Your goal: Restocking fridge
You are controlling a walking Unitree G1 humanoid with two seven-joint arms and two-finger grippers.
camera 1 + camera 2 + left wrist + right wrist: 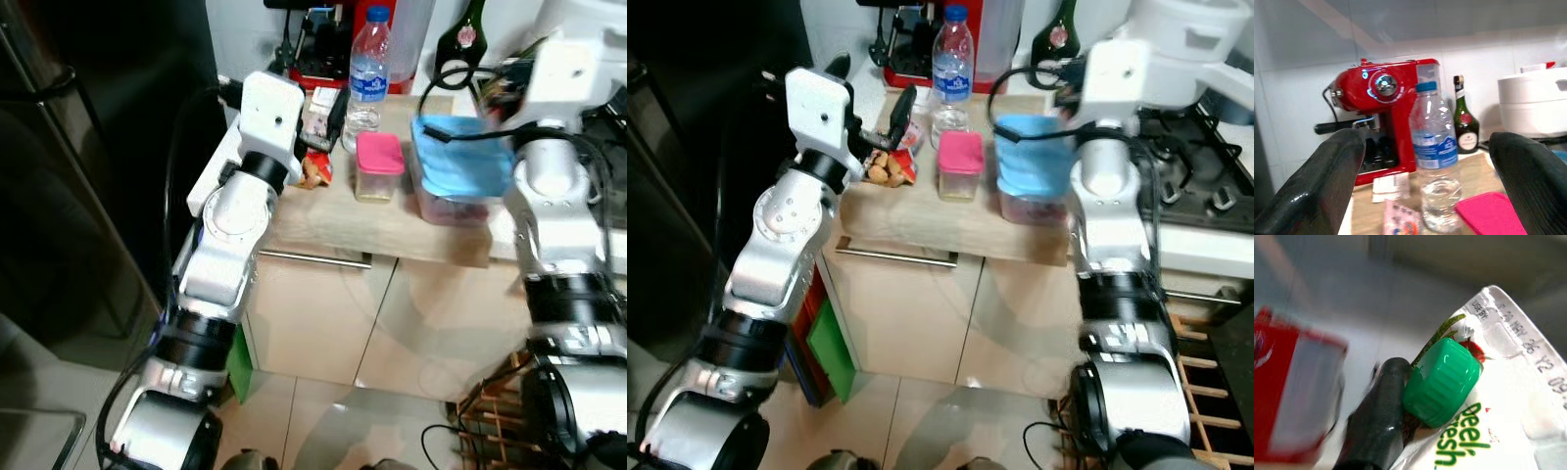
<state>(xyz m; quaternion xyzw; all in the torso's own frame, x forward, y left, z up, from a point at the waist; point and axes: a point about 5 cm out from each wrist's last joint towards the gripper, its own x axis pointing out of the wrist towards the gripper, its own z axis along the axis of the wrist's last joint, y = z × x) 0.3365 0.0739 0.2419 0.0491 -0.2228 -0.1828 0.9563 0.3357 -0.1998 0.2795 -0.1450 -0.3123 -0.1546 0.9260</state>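
Worktop (392, 230) of pale wood holds some of the food and drink, above cream cupboard doors. The left gripper (1425, 205) is raised in front of the water bottle (1434, 161), and its jaws are wide apart with nothing between them. The clear bottle with the blue cap stands upright straight ahead of the jaws, not touching them. Just behind the bottle stands a red coffee machine (1386, 127), and a dark green glass bottle (1465, 122) stands past it, by the white wall. A small tub with a pink lid (379, 166) sits just beside the water bottle, close to one black finger. A snack packet (890, 166) lies on the worktop near the left jaws.

The right gripper (1400, 406) is up at the back of the worktop, with a white pouch with a green screw cap (1442, 382). One black finger (1376, 416) touches the cap and the pouch. These jaws are holding the pouch up off the worktop. A box with a blue lid (460, 162) sits under the right arm, near the pink tub. A big white pot (1535, 105) stands off to the side by the stove (1205, 186).
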